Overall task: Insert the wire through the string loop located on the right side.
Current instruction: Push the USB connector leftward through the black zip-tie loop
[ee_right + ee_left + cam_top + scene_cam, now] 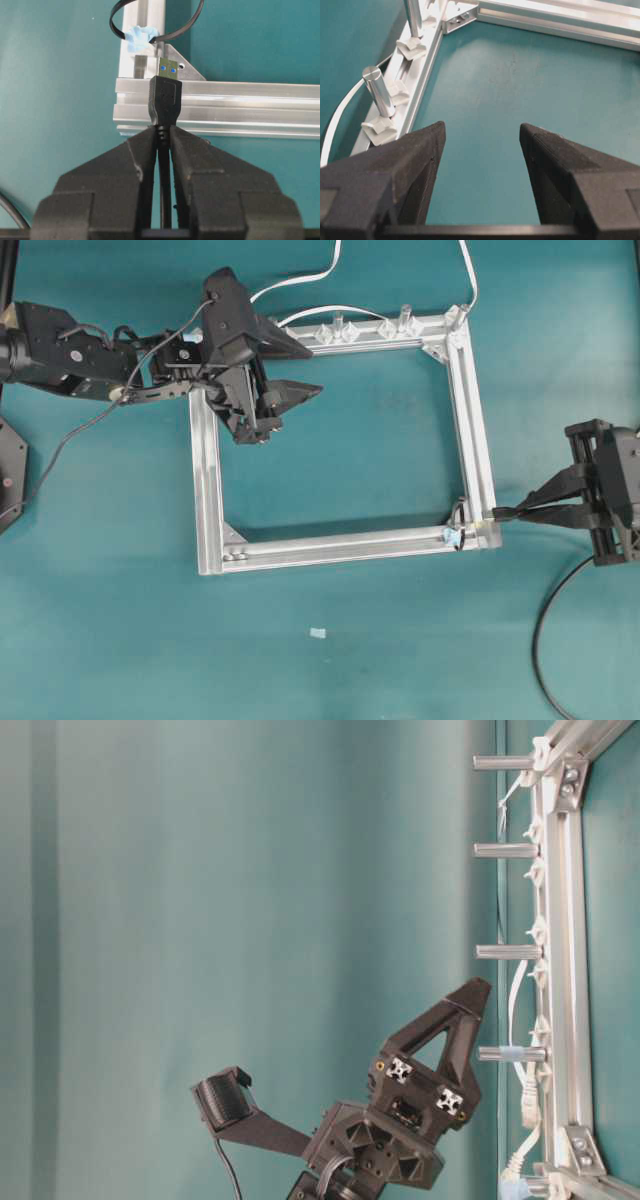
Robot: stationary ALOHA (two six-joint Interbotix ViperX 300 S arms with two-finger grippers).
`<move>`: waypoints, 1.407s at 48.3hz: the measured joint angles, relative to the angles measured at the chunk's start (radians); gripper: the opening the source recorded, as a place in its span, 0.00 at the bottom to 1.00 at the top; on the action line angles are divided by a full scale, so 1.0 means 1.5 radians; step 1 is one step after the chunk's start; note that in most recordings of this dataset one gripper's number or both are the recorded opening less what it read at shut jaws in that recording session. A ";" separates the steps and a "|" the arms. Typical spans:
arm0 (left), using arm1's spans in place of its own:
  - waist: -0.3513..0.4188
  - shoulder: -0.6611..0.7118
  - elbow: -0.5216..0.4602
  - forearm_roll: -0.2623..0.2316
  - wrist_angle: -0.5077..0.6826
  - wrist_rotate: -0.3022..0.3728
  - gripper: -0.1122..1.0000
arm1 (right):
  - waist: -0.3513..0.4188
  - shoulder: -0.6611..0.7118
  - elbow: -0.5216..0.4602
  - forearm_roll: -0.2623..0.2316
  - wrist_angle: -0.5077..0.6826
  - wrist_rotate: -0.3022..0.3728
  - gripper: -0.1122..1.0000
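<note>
Facing the string loop (145, 31), the wire (164, 102) in right gripper (164, 145).

Ahead of the right claw (162, 134), the string loop (150, 25) is cut off by the picture's top edge.

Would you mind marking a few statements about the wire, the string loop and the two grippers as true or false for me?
1. The right gripper is shut on the wire. True.
2. The wire's plug has already passed through the string loop. False: its metal tip sits just short of the loop, above the aluminium frame.
3. The left gripper holds the white cable. False: it is open and holds nothing.
4. The loop is anchored in a pale-blue bit at a frame corner. True.
</note>
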 measured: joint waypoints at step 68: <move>0.000 0.000 -0.001 0.001 0.000 0.000 0.65 | 0.000 0.167 -0.098 0.000 -0.035 0.000 0.21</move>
